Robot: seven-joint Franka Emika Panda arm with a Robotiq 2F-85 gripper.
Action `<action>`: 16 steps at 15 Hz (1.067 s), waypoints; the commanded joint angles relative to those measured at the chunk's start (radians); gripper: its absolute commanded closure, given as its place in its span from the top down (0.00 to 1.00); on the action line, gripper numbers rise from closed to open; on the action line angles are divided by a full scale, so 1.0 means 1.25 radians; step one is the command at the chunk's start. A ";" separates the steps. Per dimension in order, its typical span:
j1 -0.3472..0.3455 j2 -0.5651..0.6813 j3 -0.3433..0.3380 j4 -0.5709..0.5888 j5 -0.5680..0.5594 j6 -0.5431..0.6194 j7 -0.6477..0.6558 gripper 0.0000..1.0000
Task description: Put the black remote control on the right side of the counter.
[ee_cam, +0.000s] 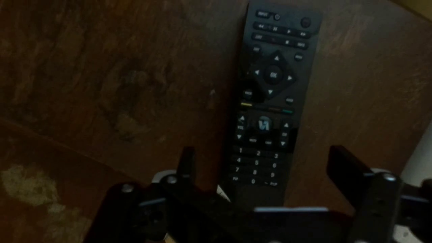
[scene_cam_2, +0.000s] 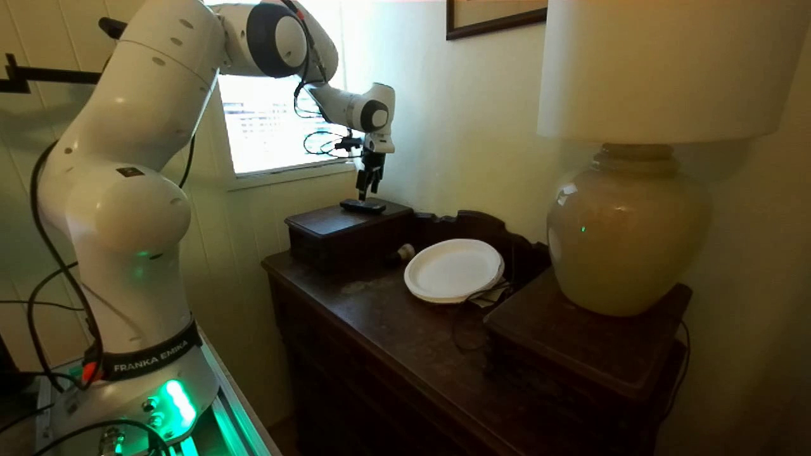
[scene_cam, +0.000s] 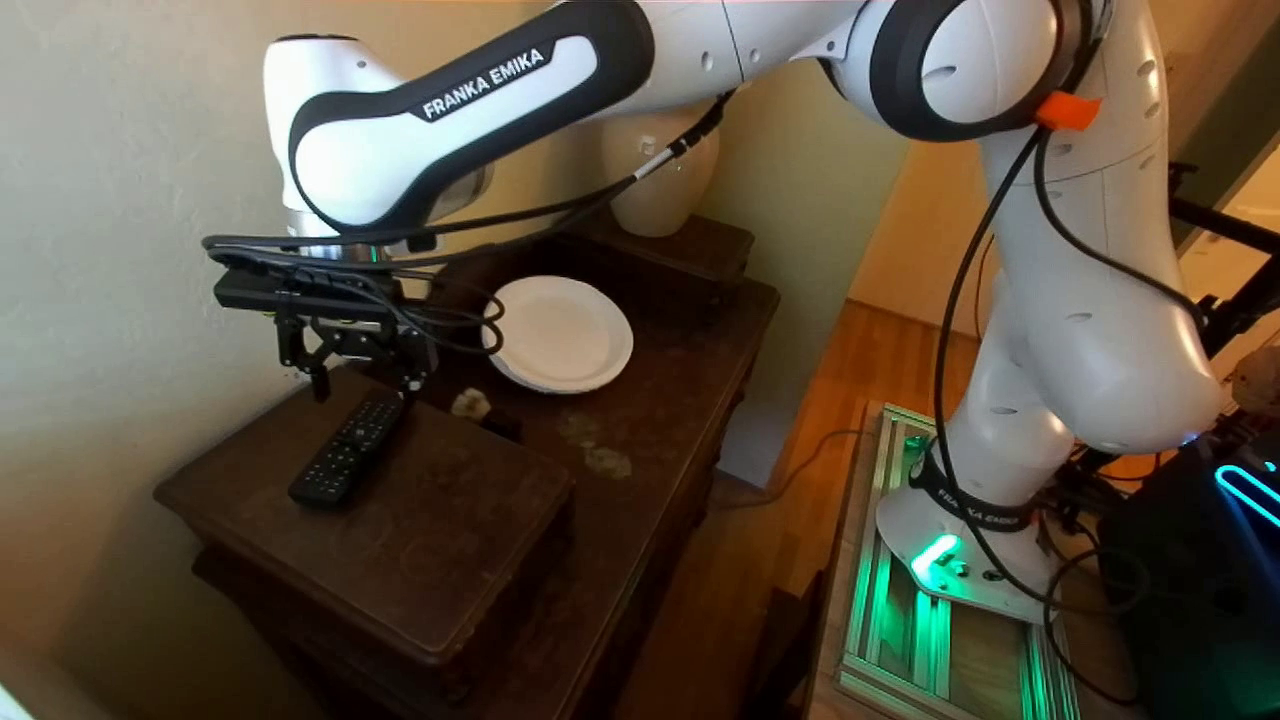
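Black television remote (ee_cam: 270, 101) lies beneath the spread gripper (ee_cam: 263, 158); if pinched by its number keys (ee_cam: 256, 162), it could tilt.

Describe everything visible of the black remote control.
The black remote control is a slim, partly glossy bar, seemingly plastic. It bears a white-marked number pad, an arrow pad around an OK button and a round logo button. It lies flat, face up, on the raised wooden step at one end of the counter, its only visible contact. The gripper, jaws open, straddles the remote's numbered end in the wrist view, with gaps either side.
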 commanded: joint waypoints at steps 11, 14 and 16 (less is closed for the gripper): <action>-0.002 0.062 -0.009 0.061 0.058 -0.030 0.031 1.00; -0.002 0.068 -0.010 0.059 0.061 -0.026 0.031 1.00; -0.002 0.071 -0.011 0.058 0.059 -0.025 0.030 0.84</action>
